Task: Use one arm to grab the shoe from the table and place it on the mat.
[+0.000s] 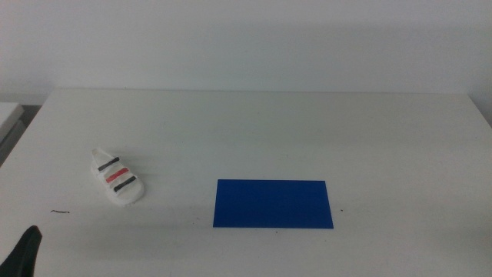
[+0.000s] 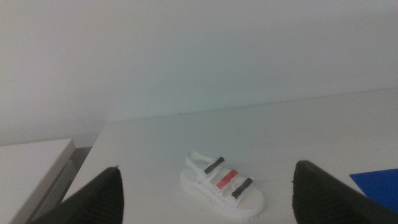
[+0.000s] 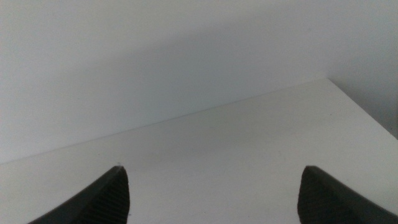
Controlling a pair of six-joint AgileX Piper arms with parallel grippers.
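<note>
Small white sandal shoe (image 1: 117, 178) with two dark grey straps and one red strap lies on the big white table (image 1: 307, 123), well to the left of the flat blue mat (image 1: 274, 204). We see our left gripper (image 2: 205, 186) near it, fingers (image 2: 99, 199) wide apart. Our right gripper (image 3: 211, 193) waits over bare table, fingers apart too.

You look down over the table (image 1: 254, 123) from the middle; your left wrist camera shares the shoe (image 1: 118, 178) (image 2: 222, 184) and mat (image 1: 273, 204) (image 2: 379, 185).
</note>
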